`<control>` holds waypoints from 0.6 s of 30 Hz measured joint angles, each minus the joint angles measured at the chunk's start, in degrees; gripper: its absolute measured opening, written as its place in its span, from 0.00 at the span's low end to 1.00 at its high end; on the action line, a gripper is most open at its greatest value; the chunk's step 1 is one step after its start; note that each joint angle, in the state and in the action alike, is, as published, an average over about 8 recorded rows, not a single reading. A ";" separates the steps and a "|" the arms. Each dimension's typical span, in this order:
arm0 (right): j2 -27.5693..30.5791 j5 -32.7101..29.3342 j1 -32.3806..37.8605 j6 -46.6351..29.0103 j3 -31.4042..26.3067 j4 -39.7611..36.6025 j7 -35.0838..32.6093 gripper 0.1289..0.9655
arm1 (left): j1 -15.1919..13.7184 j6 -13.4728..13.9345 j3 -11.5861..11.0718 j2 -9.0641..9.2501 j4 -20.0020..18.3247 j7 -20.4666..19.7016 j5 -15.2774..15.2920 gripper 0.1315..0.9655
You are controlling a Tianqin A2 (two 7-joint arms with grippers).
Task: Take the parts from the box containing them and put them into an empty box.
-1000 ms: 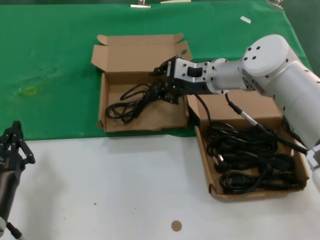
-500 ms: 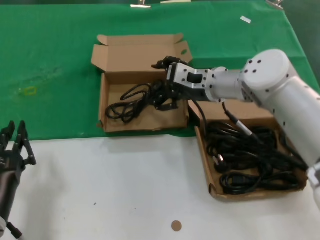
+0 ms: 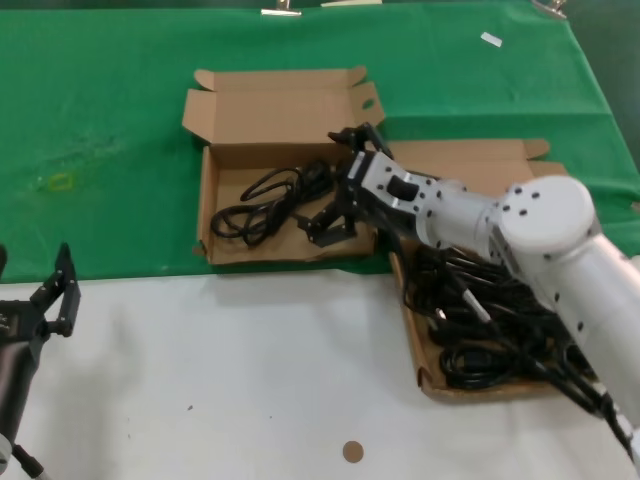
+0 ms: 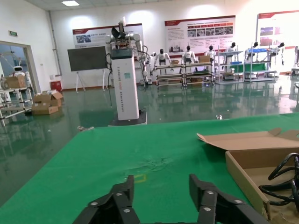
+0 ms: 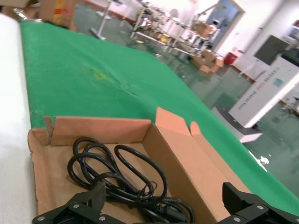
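glossy green floor (image 4: pixel 65 135) (ceiling lights reflecting), white walls (image 4: pixel 154 16).

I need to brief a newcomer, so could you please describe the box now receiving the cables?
On the table lie two cardboard boxes. The receiving box is the one farther left, under the open right gripper. It holds one cable, whereas its neighbour is packed with cables.

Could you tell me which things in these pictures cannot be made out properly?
- Head view: the right end effector and its arm cover the near right part of the receiving box, and the arm hides part of the cable pile in the source box.
- Head view: the left end effector is cut off by the picture's edge.
- Right wrist view: the coiled cable's plugs run out of view past the edge.
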 joint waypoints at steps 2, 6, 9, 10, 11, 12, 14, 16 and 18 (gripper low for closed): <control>0.22 0.66 -1.82 1.10 0.75 1.76 0.61 0.83 | 0.00 0.00 0.00 0.00 0.00 0.00 0.00 0.30; 0.66 1.96 -5.39 3.27 2.23 5.23 1.80 0.90 | 0.00 0.00 0.00 0.00 0.00 0.01 0.00 0.42; 0.98 2.93 -8.05 4.88 3.33 7.80 2.68 0.90 | 0.00 0.00 0.00 0.00 0.00 0.03 0.00 0.48; 1.09 3.26 -8.96 5.44 3.70 8.68 2.99 0.91 | 0.00 0.00 0.00 0.00 0.00 0.03 0.00 0.48; 1.20 3.58 -9.83 5.97 4.06 9.53 3.28 0.92 | 0.00 0.00 0.00 0.00 0.00 0.04 0.00 0.48; 1.31 3.91 -10.74 6.52 4.44 10.41 3.58 0.93 | 0.00 0.00 0.00 0.00 0.00 0.04 0.00 0.48; 1.53 4.58 -12.58 7.63 5.20 12.19 4.19 0.96 | 0.00 0.00 0.00 0.00 0.00 0.04 0.00 0.55; 1.75 5.23 -14.36 8.72 5.94 13.92 4.79 0.98 | 0.00 0.00 0.00 0.00 0.00 0.03 0.00 0.61; 1.97 5.88 -16.15 9.80 6.68 15.66 5.39 0.99 | 0.00 0.00 0.00 0.00 0.00 0.02 0.00 0.67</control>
